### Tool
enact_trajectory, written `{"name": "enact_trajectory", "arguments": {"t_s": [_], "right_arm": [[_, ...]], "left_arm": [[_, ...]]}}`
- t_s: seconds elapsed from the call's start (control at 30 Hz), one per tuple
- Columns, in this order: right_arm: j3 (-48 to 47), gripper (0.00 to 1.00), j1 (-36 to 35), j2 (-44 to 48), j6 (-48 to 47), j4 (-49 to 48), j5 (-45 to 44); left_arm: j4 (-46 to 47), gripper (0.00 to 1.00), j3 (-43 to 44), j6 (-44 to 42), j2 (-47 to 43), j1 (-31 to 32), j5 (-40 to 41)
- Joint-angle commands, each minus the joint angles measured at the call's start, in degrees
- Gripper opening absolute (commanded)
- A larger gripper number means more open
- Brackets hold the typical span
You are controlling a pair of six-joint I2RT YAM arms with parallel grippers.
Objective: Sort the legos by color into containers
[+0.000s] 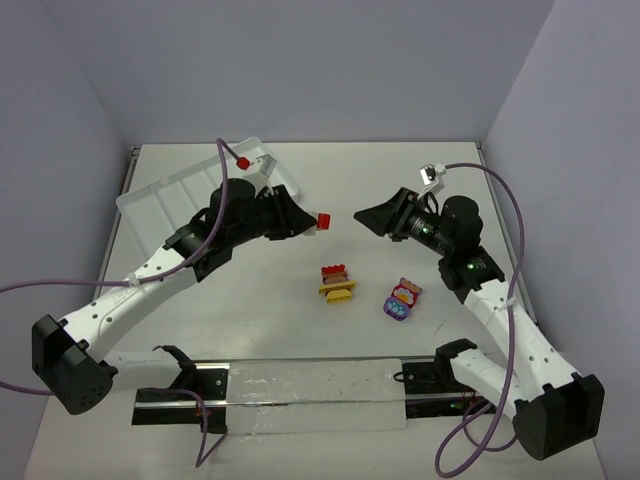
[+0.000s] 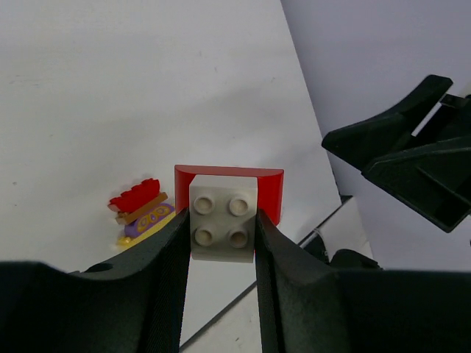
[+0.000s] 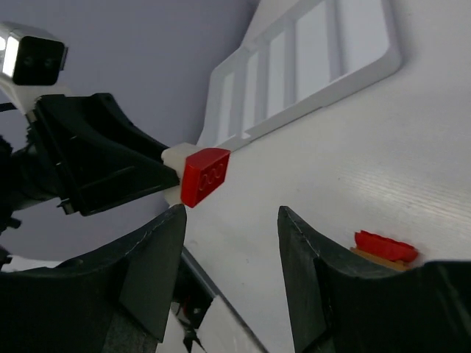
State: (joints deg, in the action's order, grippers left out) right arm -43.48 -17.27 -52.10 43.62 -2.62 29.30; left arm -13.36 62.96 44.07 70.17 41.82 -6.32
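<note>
A red brick point(image 1: 323, 220) with a rounded edge is joined to a white brick point(image 2: 224, 220) whose four studs face the left wrist camera. The pair hangs above the table near its middle, with the left gripper point(image 1: 312, 224) pinching the white brick by its sides. At 5 o'clock from the pair, a small stack point(image 1: 337, 283) lies on the table, red on top, brown in the middle and yellow at the bottom. At 3 o'clock from that stack, close by, lies a purple and pink cluster point(image 1: 401, 299). The white tray point(image 1: 165, 195), with long divided compartments, sits at the table's 10 o'clock.
</note>
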Motion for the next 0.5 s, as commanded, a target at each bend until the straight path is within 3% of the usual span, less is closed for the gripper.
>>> {"name": "enact_trajectory", "arguments": {"t_s": [0.0, 0.47], "right_arm": [[-0.98, 0.64, -2.33, -2.28, 3.45, -8.19, 4.89], [-2.52, 0.64, -8.74, -10.41, 7.11, -16.49, 6.16]], "left_arm": [[9.86, 0.0, -1.89, 1.17, -1.57, -2.38, -9.34], [11.73, 0.0, -3.01, 0.71, -0.35, -4.73, -13.54]]}}
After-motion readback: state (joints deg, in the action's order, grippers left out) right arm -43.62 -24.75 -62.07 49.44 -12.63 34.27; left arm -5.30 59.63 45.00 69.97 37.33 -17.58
